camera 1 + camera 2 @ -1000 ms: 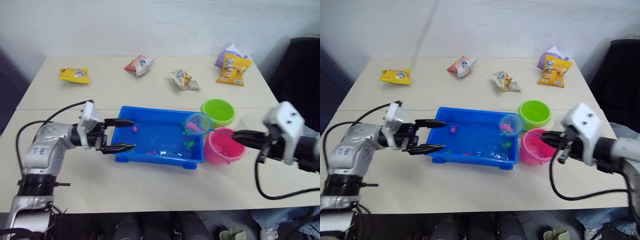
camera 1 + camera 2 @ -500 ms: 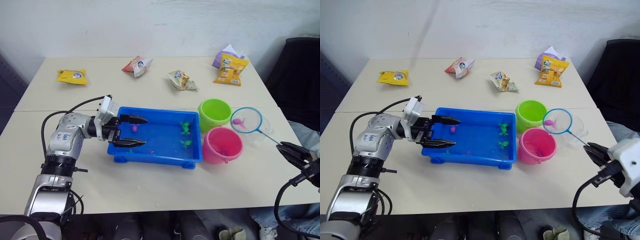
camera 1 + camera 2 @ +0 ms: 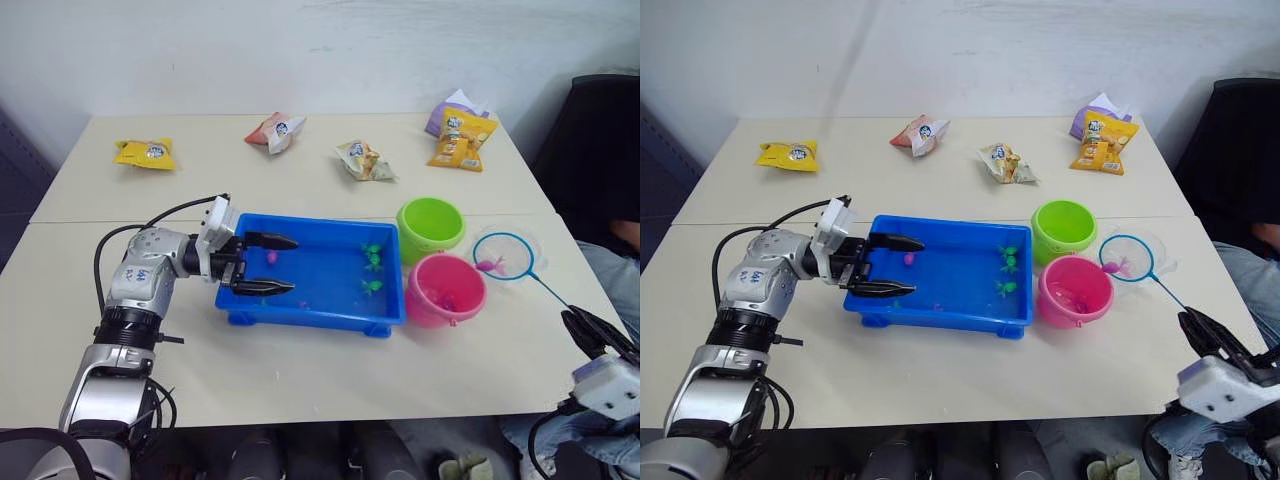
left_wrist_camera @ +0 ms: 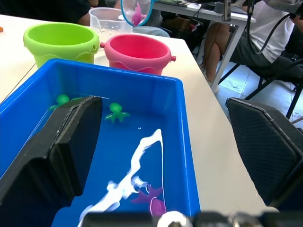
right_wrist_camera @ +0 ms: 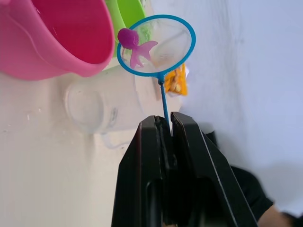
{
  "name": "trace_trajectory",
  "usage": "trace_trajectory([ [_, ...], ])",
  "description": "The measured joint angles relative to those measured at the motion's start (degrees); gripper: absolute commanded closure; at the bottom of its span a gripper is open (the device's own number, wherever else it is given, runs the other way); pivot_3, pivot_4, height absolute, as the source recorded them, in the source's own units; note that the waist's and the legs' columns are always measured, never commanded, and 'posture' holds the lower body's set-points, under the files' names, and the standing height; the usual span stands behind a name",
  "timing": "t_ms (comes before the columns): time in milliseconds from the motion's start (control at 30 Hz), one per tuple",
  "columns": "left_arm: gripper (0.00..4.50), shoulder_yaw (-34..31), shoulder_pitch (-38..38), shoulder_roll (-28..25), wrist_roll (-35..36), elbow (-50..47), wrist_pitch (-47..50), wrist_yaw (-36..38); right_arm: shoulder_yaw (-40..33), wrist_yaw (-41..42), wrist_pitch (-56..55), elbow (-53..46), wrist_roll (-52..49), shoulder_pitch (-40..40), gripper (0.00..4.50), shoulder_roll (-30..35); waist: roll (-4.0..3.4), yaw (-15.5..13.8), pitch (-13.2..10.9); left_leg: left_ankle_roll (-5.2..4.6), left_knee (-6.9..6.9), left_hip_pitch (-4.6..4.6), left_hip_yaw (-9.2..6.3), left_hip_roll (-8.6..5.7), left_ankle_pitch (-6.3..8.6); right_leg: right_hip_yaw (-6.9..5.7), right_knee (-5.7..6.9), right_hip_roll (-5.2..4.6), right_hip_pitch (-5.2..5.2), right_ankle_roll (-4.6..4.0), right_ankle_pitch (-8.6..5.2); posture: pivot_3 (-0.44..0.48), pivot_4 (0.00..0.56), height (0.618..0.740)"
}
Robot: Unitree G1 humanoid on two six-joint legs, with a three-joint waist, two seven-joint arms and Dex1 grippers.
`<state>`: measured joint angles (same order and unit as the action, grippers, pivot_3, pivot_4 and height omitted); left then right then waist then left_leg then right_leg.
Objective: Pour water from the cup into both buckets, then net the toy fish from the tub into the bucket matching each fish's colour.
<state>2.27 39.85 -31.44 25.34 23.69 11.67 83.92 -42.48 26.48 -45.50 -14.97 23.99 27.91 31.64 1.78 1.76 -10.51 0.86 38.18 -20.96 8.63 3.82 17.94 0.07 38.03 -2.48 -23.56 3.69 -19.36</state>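
In the left eye view, the blue tub [image 3: 318, 275] sits at centre frame on the pale table [image 3: 300, 370]. The left gripper [image 3: 262, 265], fingers spread wide and holding nothing, straddles the tub's left rim. Three green fish [image 3: 372, 254] lie in the tub's right part and a pink fish [image 3: 270, 257] by the upper finger. Right of the tub stand the green bucket [image 3: 432, 224] and, below it, the pink bucket [image 3: 446, 290]. The net [image 3: 503, 256] hangs right of the pink bucket, over the clear cup [image 3: 520, 248], with a pink fish in the net [image 3: 488, 264]. The right gripper [image 3: 590, 330], lower right, is clamped on the net's thin handle. Snack packets [image 3: 147, 152] lie along the far edge.

The left wrist view looks down the tub toward both buckets, black fingers [image 4: 61, 142] wide apart.

In the right wrist view, the closed fingers [image 5: 189, 161] pinch the handle; the hoop sits upper centre, beside the pink bucket's rim.
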Motion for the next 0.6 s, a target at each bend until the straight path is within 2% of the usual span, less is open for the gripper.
trace_trajectory([
  [167,0.02,-0.1,-0.1,0.2,0.0,-0.1,-0.1,-0.6,-0.2,-10.2,-4.3,1.1,12.4,-1.2,4.5,0.3,-0.01,0.0,0.0,0.03,0.0,0.01,0.01,0.02,-0.01,0.02,0.01,-0.03,0.0,0.0,0.0,0.0,0.15,0.739],
  [267,0.02,-0.4,-0.5,0.2,0.0,-0.4,-0.1,-1.0,-0.3,-15.1,-4.4,0.8,16.6,-2.6,4.5,0.5,-0.01,0.0,0.0,0.04,0.0,0.02,0.03,0.02,-0.02,0.03,0.04,-0.03,0.0,-0.01,0.0,0.0,0.15,0.739],
  [367,0.02,-1.3,-1.5,-0.2,0.1,-0.8,-0.1,-1.4,-0.1,-16.6,-3.6,0.3,16.3,-2.8,4.5,1.7,-0.02,0.0,0.0,0.04,0.0,0.03,0.03,0.02,-0.02,0.04,0.04,-0.02,0.0,-0.02,-0.01,0.0,0.15,0.739],
  [433,0.02,-1.8,-2.7,-0.9,0.1,-1.0,-0.4,-1.4,2.5,-13.9,-0.2,-0.4,8.7,-2.6,4.5,3.2,-0.02,0.2,0.0,0.04,-0.01,0.07,0.04,0.12,-0.02,0.09,0.05,-0.02,0.02,-0.02,-0.01,0.0,0.15,0.739],
  [467,0.02,-2.3,-3.2,-1.6,0.1,-1.1,-0.9,-1.4,6.1,-10.1,4.1,-1.7,-0.4,-2.4,4.5,4.7,-0.02,0.3,0.0,0.04,0.0,0.11,0.04,0.13,-0.02,0.09,0.08,-0.01,0.05,-0.02,-0.01,0.0,0.15,0.739],
  [533,0.02,-3.0,-3.5,-2.7,0.0,-1.0,-2.1,-1.3,10.0,-5.7,9.5,-4.7,-9.8,-2.8,4.5,6.6,-0.02,0.3,0.0,0.03,-0.01,0.18,0.04,0.21,-0.01,0.1,0.11,-0.02,0.1,-0.02,-0.01,0.0,0.15,0.739],
  [600,0.02,-4.8,-4.9,-5.4,-0.5,0.2,-5.6,-1.3,16.3,0.3,24.2,-12.1,-25.3,-5.3,4.5,11.4,-0.05,0.9,0.0,0.03,-0.05,0.36,-0.1,0.15,-0.01,0.35,0.25,-0.01,0.12,-0.03,0.0,0.0,0.15,0.739],
])
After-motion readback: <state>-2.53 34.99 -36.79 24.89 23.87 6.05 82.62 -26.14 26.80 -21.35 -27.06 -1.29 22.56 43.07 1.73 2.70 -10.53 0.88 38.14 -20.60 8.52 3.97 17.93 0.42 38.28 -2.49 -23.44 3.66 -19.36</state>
